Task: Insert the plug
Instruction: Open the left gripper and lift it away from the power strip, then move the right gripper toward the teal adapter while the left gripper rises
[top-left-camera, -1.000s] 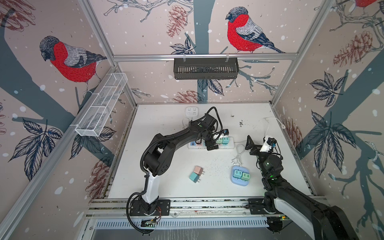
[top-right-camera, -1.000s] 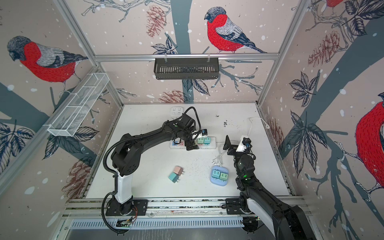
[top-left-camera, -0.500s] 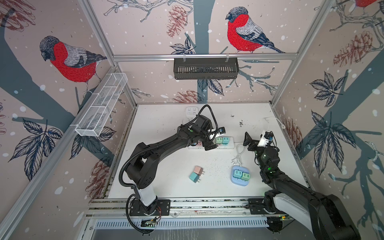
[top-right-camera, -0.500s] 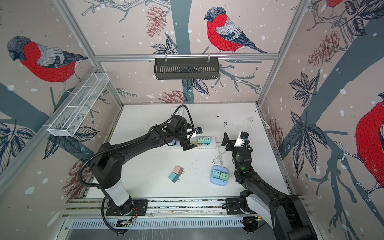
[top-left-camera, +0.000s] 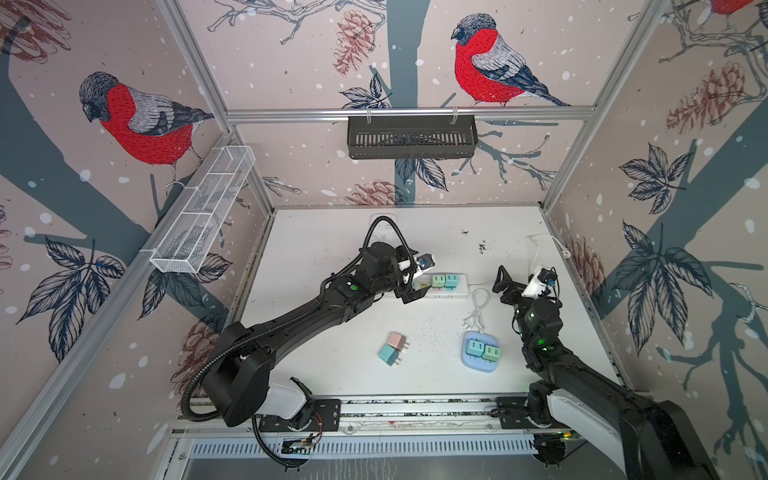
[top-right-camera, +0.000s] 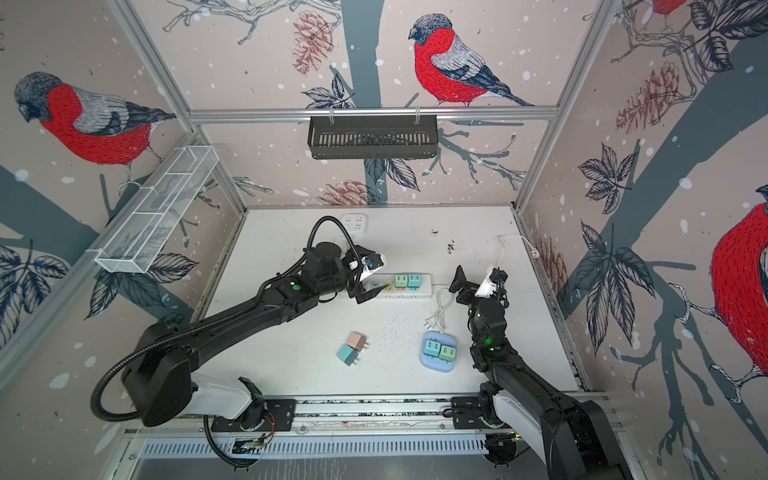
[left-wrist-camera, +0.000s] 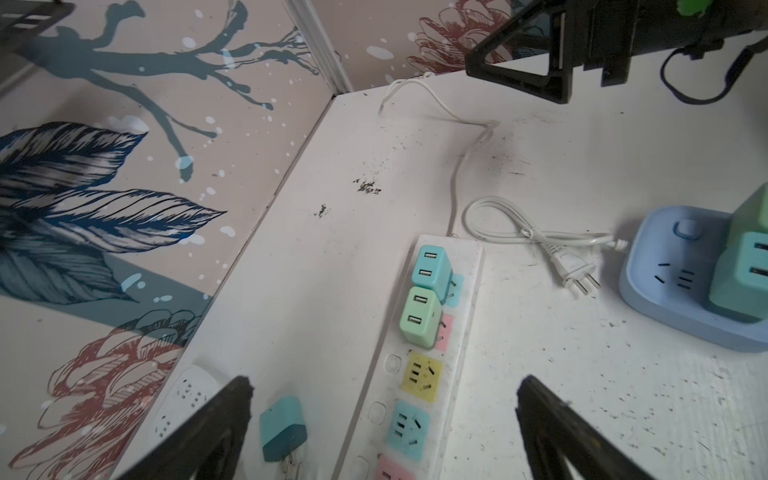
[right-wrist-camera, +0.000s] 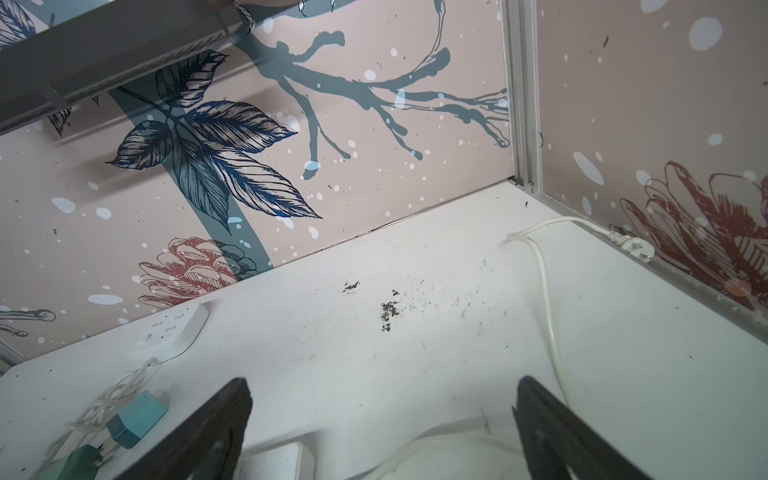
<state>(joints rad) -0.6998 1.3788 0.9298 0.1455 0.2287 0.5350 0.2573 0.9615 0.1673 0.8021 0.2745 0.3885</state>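
**Plugs lie loose, both grippers empty**

Left gripper reaches over the left part of the white power strip, its fingers spread wide and grasping nothing. In its wrist view the strip's free yellow socket and blue socket lie between the fingertips. The gripper is high above them. A green adapter and a teal adapter sit plugged side by side into the strip's right half.

The pink plug and the turquoise plug lie touching each other on the white table, nearer than the strip, with their prongs pointing right. A 3rd loose plug, teal, lies just beside the strip on its far side.

Right gripper hangs to the right of the strip, raised off the table, its fingers likewise released with nothing between them. Its wrist view shows bare table and a white cord running toward the far right corner.

A blue socket base sits nearer than the strip's right end and carries 2 more adapters. A bundled white cable lies between the base and the strip.
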